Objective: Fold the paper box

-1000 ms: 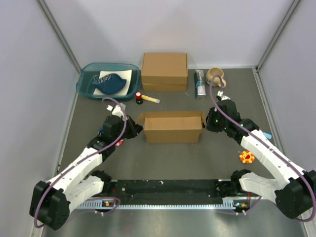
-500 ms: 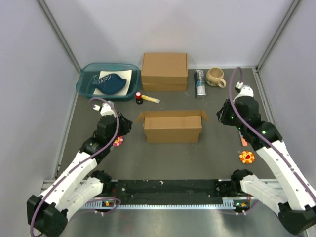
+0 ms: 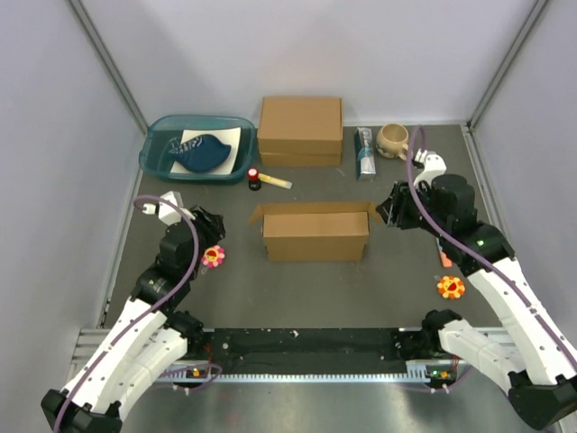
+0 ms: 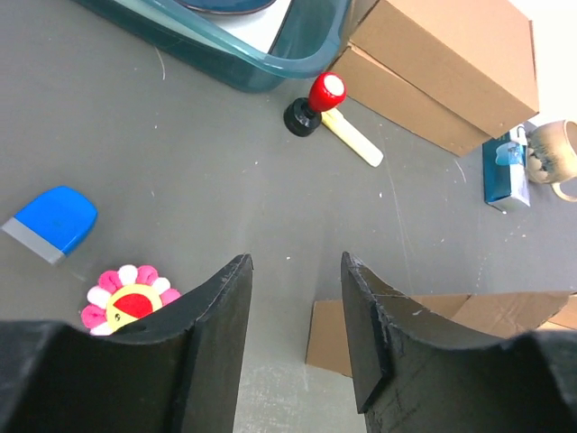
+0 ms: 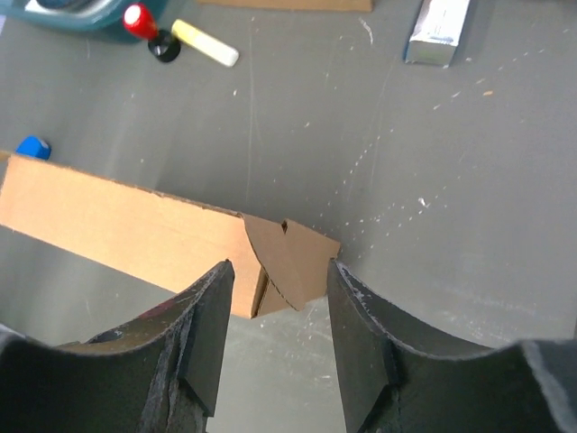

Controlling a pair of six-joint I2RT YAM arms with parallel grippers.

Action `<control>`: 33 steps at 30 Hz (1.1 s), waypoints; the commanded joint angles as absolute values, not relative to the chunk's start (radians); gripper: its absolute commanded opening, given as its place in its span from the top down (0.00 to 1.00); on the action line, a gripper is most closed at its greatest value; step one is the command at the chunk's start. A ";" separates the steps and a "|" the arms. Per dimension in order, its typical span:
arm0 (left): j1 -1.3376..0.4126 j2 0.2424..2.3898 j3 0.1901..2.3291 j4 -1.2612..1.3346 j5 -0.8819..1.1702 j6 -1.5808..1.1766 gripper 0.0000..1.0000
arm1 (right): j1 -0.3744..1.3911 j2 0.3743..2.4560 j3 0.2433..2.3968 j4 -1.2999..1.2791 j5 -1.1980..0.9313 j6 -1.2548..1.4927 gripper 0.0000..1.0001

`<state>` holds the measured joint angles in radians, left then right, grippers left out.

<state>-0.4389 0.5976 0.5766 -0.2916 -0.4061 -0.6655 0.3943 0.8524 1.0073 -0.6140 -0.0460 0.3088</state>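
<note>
Far left, back of the tabletop (image 3: pixel 297 293): a teal see-through plastic tray (image 3: pixel 151 161) w/ rounded corners. It holds a white sheet (image 3: pixel 215 136) and a dark blue fish-shaped piece (image 3: pixel 200 153).

Nearer the arms, my left end effector (image 3: pixel 206 219) hangs over bare grey surface. Wrist cam shows its black fingers (image 4: pixel 221 325) apart, nothing btwn them. Just beside it lies a soft pink-petalled flower toy (image 3: pixel 214 256) w/ a red centre. The wrist cam also picks up a rounded blue block (image 4: pixel 52 221) w/ a grey end, near the flower.

In front of the tray's right corner stands a red-knobbed peg (image 3: pixel 254 176) on a black base, w/ a pale yellow stick (image 3: pixel 278 182) just beside it. Behind them is a thicker closed cardboard box (image 3: pixel 300 126), matte brown, seam line across its front.

The paper box (image 3: pixel 315 236) sits mid-tabletop btwn the two end effectors. It's plain brown cardboard, a long shallow rectangle, w/ a small flap sticking out at each far corner. The right flap is wedge-shaped w/ a tiny notch.

Further right at the back are a blue-and-silver foil packet (image 3: pixel 365 152) and a beige mug (image 3: pixel 393 138) w/ a handle.

My right end effector (image 3: pixel 394 206) hovers near the right flap. Its fingers (image 5: pixel 203 334) are spread and gripping nothing, as far as I can tell. An orange flower toy (image 3: pixel 450 287) lies at the right, under that arm. The tabletop is dark grey, matte, scuffed w/ white specks.
</note>
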 commanded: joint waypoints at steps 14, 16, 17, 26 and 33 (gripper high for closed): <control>-0.434 0.558 0.683 -0.265 -0.423 -0.654 0.43 | 0.385 0.977 1.014 -0.542 -0.114 0.284 0.61; -0.434 0.561 0.683 -0.233 -0.361 -0.615 0.43 | 0.387 0.974 1.009 -0.543 -0.110 0.285 0.66; -0.434 0.568 0.687 -0.216 -0.339 -0.606 0.43 | 0.385 0.971 1.009 -0.543 -0.109 0.284 0.67; -0.434 0.624 0.678 -0.083 -0.028 -0.519 0.41 | 0.387 0.960 0.994 -0.542 -0.107 0.299 0.82; -0.434 0.713 0.690 -0.020 0.220 -0.488 0.40 | 0.387 0.960 0.985 -0.541 -0.112 0.313 0.85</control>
